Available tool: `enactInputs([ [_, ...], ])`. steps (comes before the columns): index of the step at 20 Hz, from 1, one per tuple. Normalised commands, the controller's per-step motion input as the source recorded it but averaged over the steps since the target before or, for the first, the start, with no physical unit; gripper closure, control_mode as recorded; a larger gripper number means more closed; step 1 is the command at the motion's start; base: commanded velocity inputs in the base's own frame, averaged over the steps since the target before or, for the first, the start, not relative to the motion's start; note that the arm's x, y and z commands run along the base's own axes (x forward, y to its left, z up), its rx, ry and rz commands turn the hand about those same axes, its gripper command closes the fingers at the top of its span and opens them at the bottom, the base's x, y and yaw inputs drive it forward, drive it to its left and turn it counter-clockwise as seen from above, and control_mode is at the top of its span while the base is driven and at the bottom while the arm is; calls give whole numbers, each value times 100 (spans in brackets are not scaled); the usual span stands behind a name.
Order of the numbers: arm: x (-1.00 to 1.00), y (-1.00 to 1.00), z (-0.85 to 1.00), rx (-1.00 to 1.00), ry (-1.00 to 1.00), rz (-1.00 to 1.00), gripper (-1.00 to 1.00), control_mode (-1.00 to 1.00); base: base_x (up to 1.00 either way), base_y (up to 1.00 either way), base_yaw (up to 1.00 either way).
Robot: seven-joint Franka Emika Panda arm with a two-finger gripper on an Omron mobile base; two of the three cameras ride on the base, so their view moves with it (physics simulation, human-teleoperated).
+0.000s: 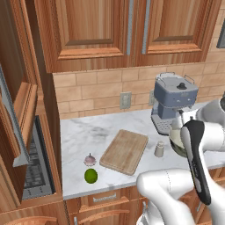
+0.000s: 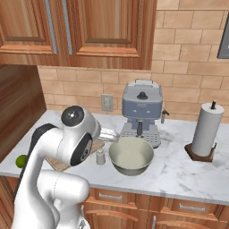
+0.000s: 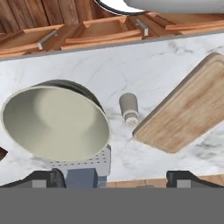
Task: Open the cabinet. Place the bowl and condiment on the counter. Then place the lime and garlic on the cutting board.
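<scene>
Two fingertips (image 3: 43,178) spread wide, hand (image 3: 113,179) above bowl (image 3: 57,122)

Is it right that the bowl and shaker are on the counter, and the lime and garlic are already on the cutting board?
Not quite. The left base view shows the lime and garlic on the counter, left of the cutting board. The bowl and shaker are on the counter.

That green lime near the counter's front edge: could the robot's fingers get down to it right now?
Probably yes. The lime lies in the open on the counter, with only the garlic close behind it. The fingers are spread open and empty over the bowl.
</scene>
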Motion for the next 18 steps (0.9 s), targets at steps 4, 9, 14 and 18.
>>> enactInputs([
  [4, -8, 67, 0, -10, 1, 13, -100, -100, 0, 0, 0],
  [9, -8, 74, 0, -8, 4, 10, -100, -100, 0, 0, 0],
  [14, -10, 73, -7, -8, 3, 9, -100, -100, 0, 0, 0],
  [18, -8, 65, -11, -6, 2, 8, -100, -100, 0, 0, 0],
])
